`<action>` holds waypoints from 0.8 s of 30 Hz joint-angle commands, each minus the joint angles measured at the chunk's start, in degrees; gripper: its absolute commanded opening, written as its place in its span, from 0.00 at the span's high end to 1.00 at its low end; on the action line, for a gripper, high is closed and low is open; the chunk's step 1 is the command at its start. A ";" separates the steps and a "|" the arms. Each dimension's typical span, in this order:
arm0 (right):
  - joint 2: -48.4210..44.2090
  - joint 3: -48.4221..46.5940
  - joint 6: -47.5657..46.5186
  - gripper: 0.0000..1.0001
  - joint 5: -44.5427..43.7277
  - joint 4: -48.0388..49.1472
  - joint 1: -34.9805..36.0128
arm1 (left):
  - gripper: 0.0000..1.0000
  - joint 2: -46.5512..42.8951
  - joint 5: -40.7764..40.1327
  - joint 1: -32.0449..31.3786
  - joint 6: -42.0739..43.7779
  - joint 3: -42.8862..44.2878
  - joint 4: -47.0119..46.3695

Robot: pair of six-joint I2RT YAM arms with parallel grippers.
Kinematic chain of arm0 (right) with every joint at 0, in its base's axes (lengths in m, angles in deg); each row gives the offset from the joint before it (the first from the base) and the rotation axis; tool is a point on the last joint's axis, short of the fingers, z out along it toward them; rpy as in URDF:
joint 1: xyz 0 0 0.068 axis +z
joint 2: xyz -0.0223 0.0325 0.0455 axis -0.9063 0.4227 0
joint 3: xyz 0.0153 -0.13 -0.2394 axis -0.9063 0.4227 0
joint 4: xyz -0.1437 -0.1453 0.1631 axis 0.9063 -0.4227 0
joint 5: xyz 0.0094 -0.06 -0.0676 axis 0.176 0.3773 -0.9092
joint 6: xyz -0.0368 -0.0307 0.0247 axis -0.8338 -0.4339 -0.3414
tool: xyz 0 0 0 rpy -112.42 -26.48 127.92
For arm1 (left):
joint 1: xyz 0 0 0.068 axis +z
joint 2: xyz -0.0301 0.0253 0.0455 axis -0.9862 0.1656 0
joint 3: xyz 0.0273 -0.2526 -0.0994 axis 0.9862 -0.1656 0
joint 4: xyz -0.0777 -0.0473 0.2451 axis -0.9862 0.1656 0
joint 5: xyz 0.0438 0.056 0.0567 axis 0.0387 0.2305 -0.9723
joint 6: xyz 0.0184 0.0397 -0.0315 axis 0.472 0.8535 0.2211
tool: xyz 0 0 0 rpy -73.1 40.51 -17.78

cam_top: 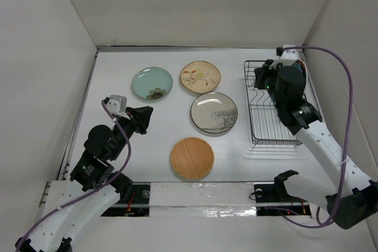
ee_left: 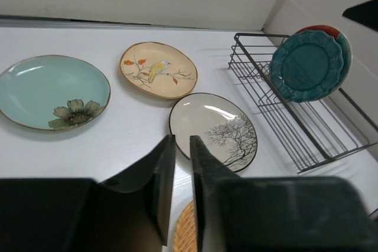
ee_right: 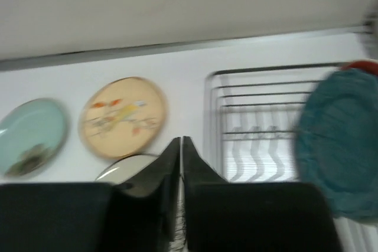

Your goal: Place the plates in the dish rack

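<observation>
On the table lie a pale green plate (cam_top: 152, 83), a beige floral plate (cam_top: 200, 77), a white plate with a black tree (cam_top: 214, 112) and an orange woven-look plate (cam_top: 192, 157). The dark wire dish rack (cam_top: 269, 123) stands at the right. A dark teal plate (ee_left: 307, 66) stands upright in it, with a red-and-teal plate (ee_left: 328, 29) behind it. My right gripper (cam_top: 260, 79) hovers over the rack's far end, shut and empty. To the left of the tree plate, my left gripper (ee_left: 182, 140) hangs above the table with a narrow gap between its jaws and nothing in them.
White walls close in the table at the back and both sides. The rack (ee_left: 307, 137) sits close to the right wall, and its near slots hold nothing. The right wrist view is motion-blurred.
</observation>
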 commanded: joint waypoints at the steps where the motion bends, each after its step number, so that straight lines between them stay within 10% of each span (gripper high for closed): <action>1: -1.68 5.64 5.80 1.00 8.04 5.09 7.30 | 0.91 1.52 -1.18 -0.30 0.52 0.19 -1.94; 7: 5.07 15.47 15.11 1.00 9.75 5.62 24.88 | 1.00 3.72 1.37 2.07 0.44 0.36 -2.29; 14: 11.40 28.74 27.68 0.37 16.31 17.91 30.26 | 0.97 4.16 0.76 2.07 0.52 0.36 -2.20; 24: 24.50 35.71 32.96 0.39 30.91 37.41 30.26 | 0.75 3.98 0.67 2.07 0.70 0.36 -2.20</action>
